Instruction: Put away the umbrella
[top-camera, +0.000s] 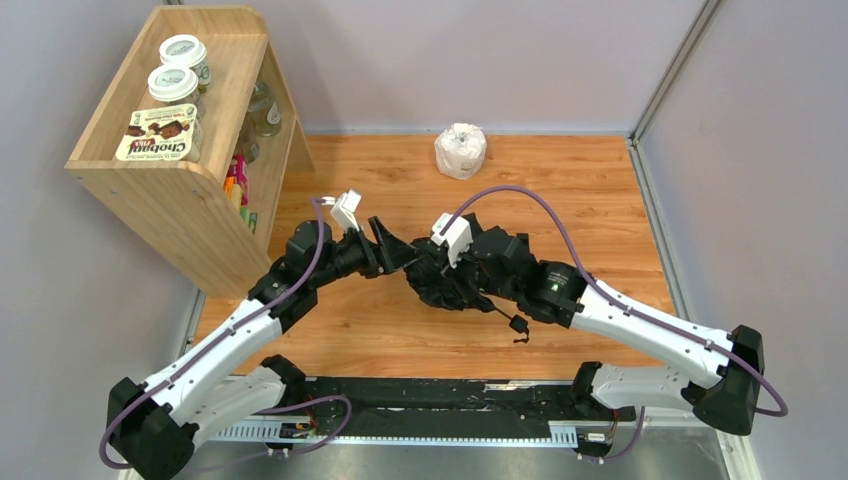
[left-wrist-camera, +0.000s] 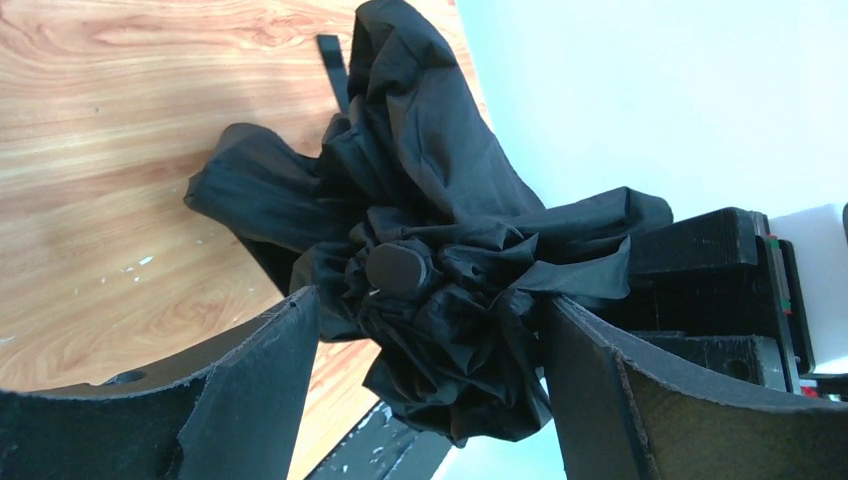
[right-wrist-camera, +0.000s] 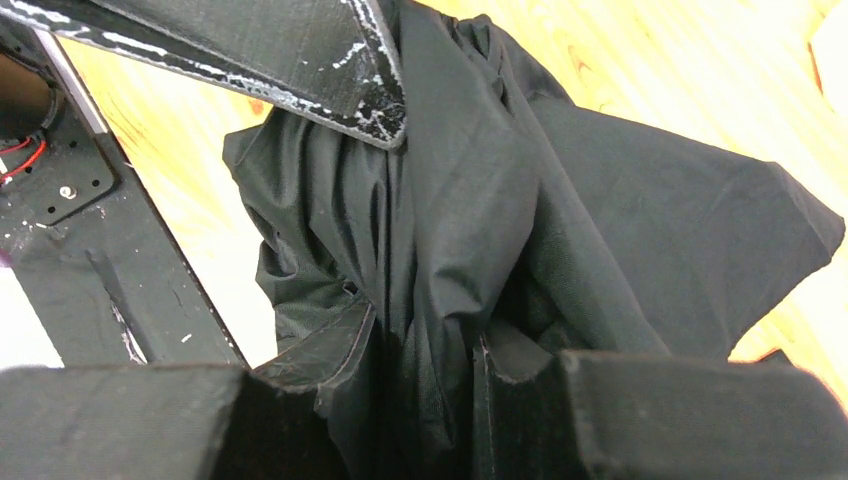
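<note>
- The umbrella (top-camera: 447, 283) is held over mid-table as a loose black bundle. Its canopy is collapsed but unwrapped, with folds spilling in every direction. It hangs well above the wooden table (top-camera: 600, 200).
- The right gripper (right-wrist-camera: 425, 360) is clamped onto a thick gather of canopy, and the fabric runs straight down between its pads. That reads to me as an anchor, keeping the bundle steady for the other arm.
- The left gripper (left-wrist-camera: 428, 300) stands spread wide, one finger on each side of the umbrella's round end cap (left-wrist-camera: 397, 268). Fabric brushes the fingers (left-wrist-camera: 265, 380), but nothing is squeezed.
- My guess is that it's lined up to gather the loose folds inward.
- Both arms reach forward and bend inward, so the wrists meet nose to nose at the table's centre.
- The wooden shelf (top-camera: 170, 190) stands well apart at the far left.
</note>
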